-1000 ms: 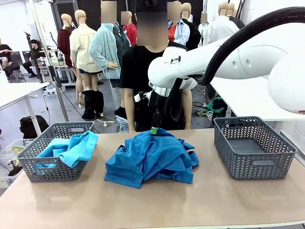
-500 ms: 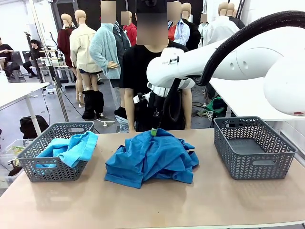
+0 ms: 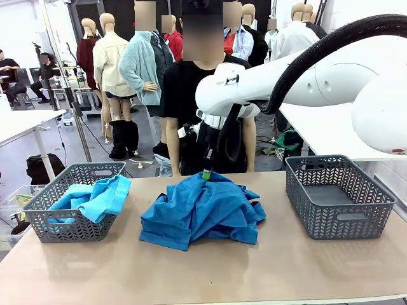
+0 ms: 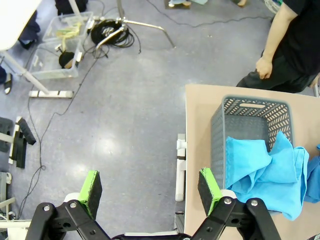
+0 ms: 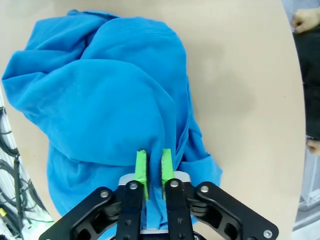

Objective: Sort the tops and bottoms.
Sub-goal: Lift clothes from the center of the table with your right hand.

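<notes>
A heap of bright blue garments (image 3: 200, 210) lies in the middle of the table. My right gripper (image 3: 206, 173) reaches down onto the heap's far top edge. Seen from the right wrist, the right gripper (image 5: 154, 167) has its green pads almost together, pinching a fold of the blue fabric (image 5: 115, 85). Another blue garment (image 3: 95, 196) hangs over the rim of the left grey basket (image 3: 44, 190). My left gripper (image 4: 150, 192) hangs open over the floor beside the table's end, looking down at that basket (image 4: 250, 105) and its blue garment (image 4: 265, 165).
An empty grey basket (image 3: 340, 197) stands at the right of the table. A person in black (image 3: 191, 95) stands at the far edge behind the heap, a hand (image 4: 263, 67) at their side. Bare tabletop (image 3: 210, 273) stretches along the front.
The right gripper has nearly closed on the heap. The garments and baskets lie as before.
</notes>
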`<control>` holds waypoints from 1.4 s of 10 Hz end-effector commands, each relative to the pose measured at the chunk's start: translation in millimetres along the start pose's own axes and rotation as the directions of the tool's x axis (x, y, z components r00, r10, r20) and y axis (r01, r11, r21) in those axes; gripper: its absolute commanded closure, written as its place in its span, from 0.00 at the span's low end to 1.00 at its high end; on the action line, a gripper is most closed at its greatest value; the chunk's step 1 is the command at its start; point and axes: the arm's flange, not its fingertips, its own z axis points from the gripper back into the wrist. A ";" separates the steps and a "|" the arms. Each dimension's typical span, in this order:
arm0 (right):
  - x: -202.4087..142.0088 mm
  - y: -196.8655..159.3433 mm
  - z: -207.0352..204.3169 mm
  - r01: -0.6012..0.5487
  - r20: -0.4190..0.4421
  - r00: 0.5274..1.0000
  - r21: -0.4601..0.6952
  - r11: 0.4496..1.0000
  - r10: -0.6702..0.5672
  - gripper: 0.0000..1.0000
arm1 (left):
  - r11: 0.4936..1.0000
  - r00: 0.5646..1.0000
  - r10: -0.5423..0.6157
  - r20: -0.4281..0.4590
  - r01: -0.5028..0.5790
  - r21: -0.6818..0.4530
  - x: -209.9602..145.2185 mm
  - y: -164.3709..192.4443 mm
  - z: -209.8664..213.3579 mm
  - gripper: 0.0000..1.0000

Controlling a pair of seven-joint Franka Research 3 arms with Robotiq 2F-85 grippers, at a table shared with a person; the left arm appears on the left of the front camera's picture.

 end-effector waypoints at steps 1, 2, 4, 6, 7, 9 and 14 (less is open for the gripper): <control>-0.7 -1.0 4.9 -0.030 -0.017 0.999 -0.010 0.999 0.030 1.00 | 1.000 1.000 -0.013 -0.005 0.013 0.011 -1.8 2.3 1.3 0.00; -1.1 1.3 7.8 -0.035 -0.023 0.999 -0.016 0.999 0.035 1.00 | 1.000 1.000 -0.013 -0.005 0.013 0.011 -1.8 2.3 1.3 0.00; -3.0 13.8 25.0 -0.052 -0.024 0.998 -0.062 0.997 0.051 1.00 | 1.000 1.000 -0.013 -0.005 0.013 0.011 -1.8 2.3 1.3 0.00; -2.9 36.8 67.3 -0.066 -0.030 0.998 -0.186 0.980 0.061 1.00 | 1.000 1.000 -0.013 -0.005 0.013 0.011 -1.8 2.3 1.3 0.00; -0.3 51.6 92.9 -0.077 -0.017 0.997 -0.253 0.964 0.075 1.00 | 1.000 1.000 -0.013 -0.005 0.013 0.011 -1.8 2.3 1.3 0.00; 2.7 87.2 154.8 -0.110 0.057 0.988 -0.372 0.922 0.141 1.00 | 1.000 1.000 -0.013 -0.005 0.013 0.011 -1.8 2.3 1.3 0.00; 22.0 198.2 294.9 -0.088 0.121 0.971 -0.623 0.777 0.207 1.00 | 1.000 1.000 -0.013 -0.005 0.013 0.011 -1.8 2.3 1.3 0.00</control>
